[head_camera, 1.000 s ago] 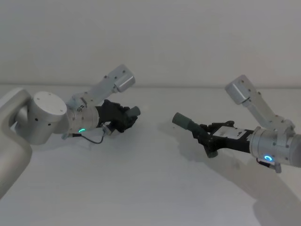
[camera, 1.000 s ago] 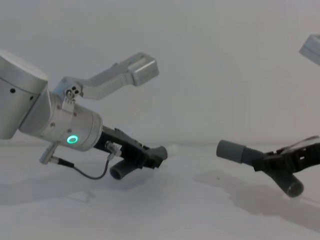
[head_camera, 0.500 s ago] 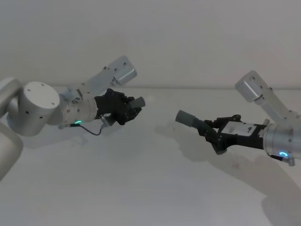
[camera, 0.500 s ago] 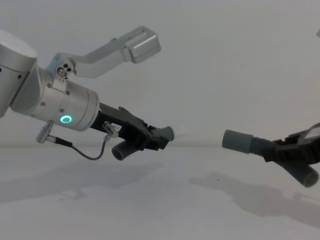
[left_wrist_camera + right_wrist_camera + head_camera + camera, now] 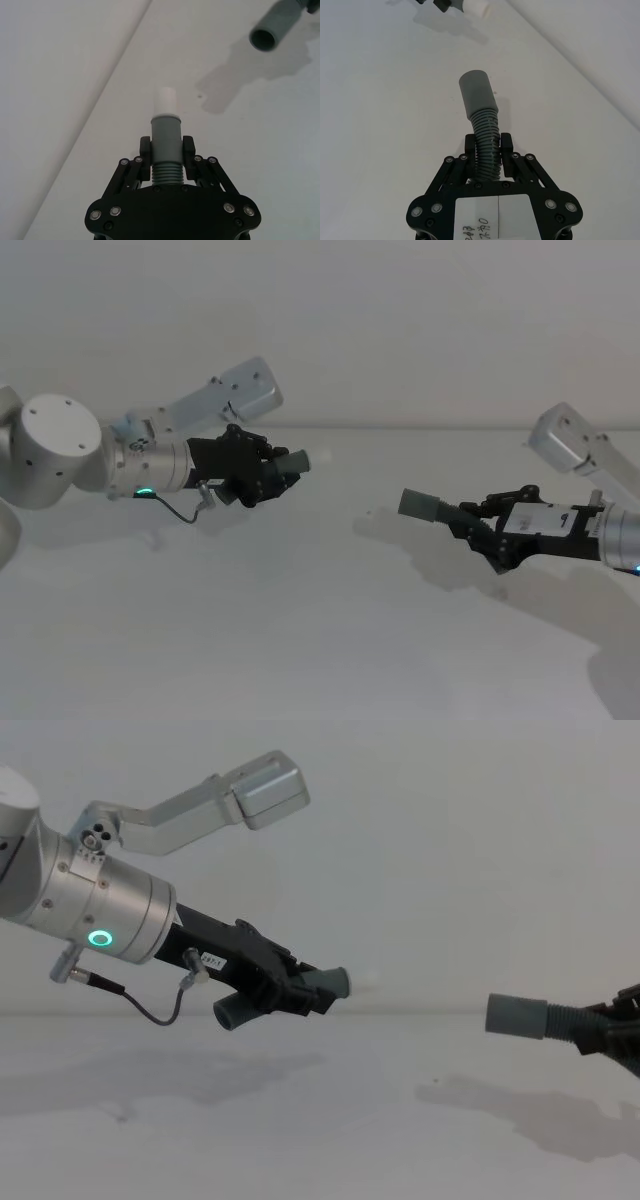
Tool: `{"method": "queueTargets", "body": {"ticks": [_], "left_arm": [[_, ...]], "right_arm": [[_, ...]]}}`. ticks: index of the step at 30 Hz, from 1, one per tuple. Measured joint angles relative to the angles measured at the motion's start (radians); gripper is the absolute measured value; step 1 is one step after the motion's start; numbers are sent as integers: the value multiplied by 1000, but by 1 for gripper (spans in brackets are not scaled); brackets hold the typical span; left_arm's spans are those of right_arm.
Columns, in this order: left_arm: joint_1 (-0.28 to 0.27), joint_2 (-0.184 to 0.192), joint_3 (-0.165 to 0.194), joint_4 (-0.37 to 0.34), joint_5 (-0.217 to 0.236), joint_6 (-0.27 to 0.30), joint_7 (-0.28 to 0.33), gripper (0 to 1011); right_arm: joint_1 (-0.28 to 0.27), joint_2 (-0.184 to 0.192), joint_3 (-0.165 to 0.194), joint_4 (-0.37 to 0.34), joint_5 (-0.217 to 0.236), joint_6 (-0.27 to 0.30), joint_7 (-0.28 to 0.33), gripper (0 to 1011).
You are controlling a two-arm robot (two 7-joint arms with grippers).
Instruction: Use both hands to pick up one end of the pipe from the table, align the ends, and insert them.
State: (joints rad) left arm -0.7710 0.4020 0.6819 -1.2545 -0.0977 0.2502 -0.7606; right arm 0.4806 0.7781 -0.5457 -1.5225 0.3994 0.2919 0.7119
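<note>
Pipe halves (image 5: 232,1012) hang above the tabletop (image 5: 300,640), cuffs (image 5: 420,505) facing but well apart, the left end effector (image 5: 166,150) pinching its cuff and the right end effector (image 5: 488,147) pinching ribs just behind a cuff, where the light, bendy hose likely flexes least.

Chest view: the right gripper (image 5: 612,1028) runs off the edge, the right hose (image 5: 520,1015) vanishing behind its jaws; the left hose (image 5: 325,984) is hidden mid-length between its jaws.
</note>
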Motion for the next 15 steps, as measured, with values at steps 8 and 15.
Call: {"method": "queueTargets", "body": {"ticks": [8, 15], "left_arm": [[-33, 24, 30, 12, -4, -41, -83, 365], [-56, 36, 55, 18, -4, -64, -138, 365]], "right_arm": [[1, 21, 3, 11, -14, -70, 25, 283], [2, 23, 5, 14, -24, -100, 40, 283]]}}
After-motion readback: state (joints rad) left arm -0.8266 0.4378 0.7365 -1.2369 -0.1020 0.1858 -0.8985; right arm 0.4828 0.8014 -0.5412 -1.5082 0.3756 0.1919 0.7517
